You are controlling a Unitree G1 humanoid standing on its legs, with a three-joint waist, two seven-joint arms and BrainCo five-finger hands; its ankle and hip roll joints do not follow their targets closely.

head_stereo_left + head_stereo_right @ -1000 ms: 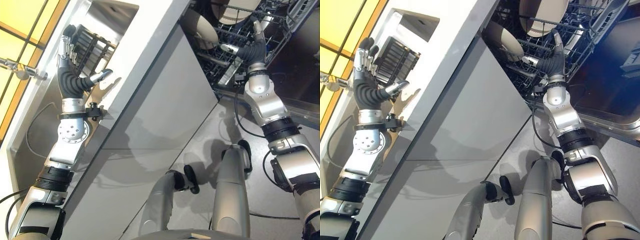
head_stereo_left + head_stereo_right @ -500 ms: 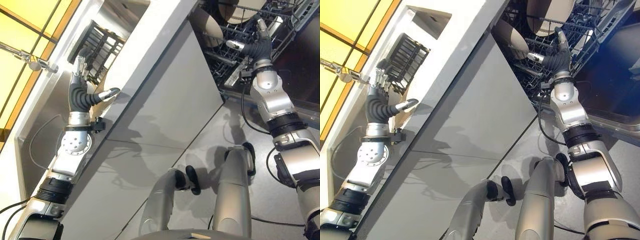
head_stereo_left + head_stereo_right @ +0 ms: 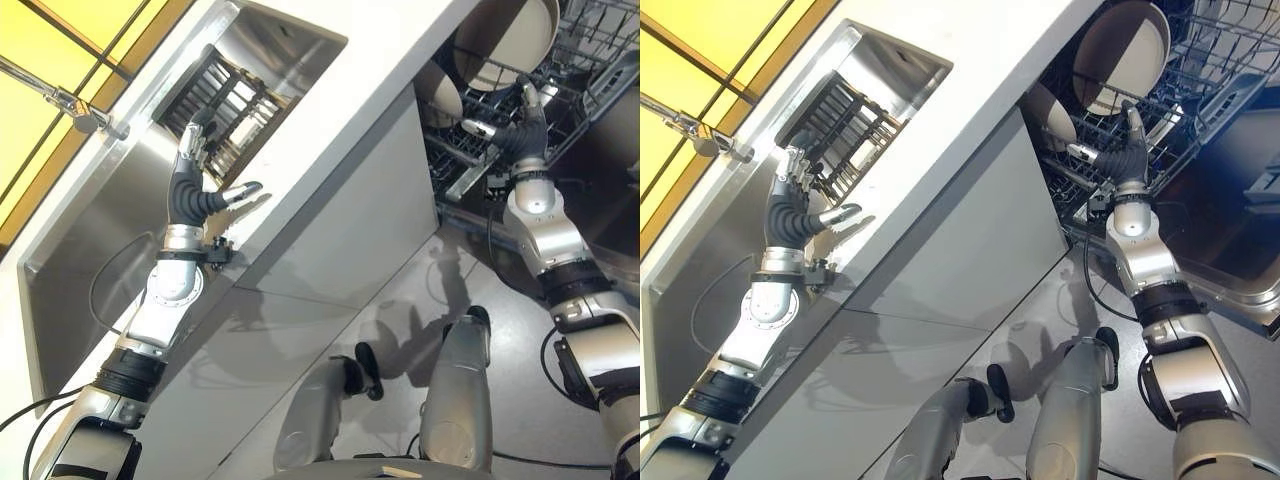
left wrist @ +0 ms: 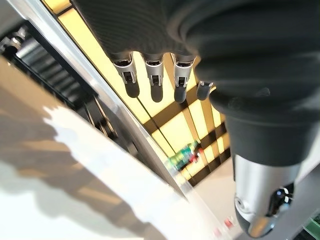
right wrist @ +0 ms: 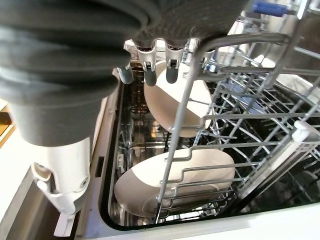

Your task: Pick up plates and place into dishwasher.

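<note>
Left hand [image 3: 196, 186] raised over sink [image 3: 90, 235] beside black dish rack [image 3: 840, 125], fingers straight, thumb spread, holding nothing. Right hand [image 3: 1127, 150] extended among dishwasher rack [image 5: 260, 125] wires, fingers straight, empty. Two plates [image 5: 177, 102] standing on edge in dishwasher rack, just beyond right fingertips, untouched.

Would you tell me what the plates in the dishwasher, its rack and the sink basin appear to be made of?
Plates: probably glazed ceramic; smooth cream surface with soft sheen.
Dishwasher rack: metal wire, seemingly coated; thin glossy grey rods.
Sink basin: likely brushed stainless steel; dull silvery, mirror-like walls.
</note>
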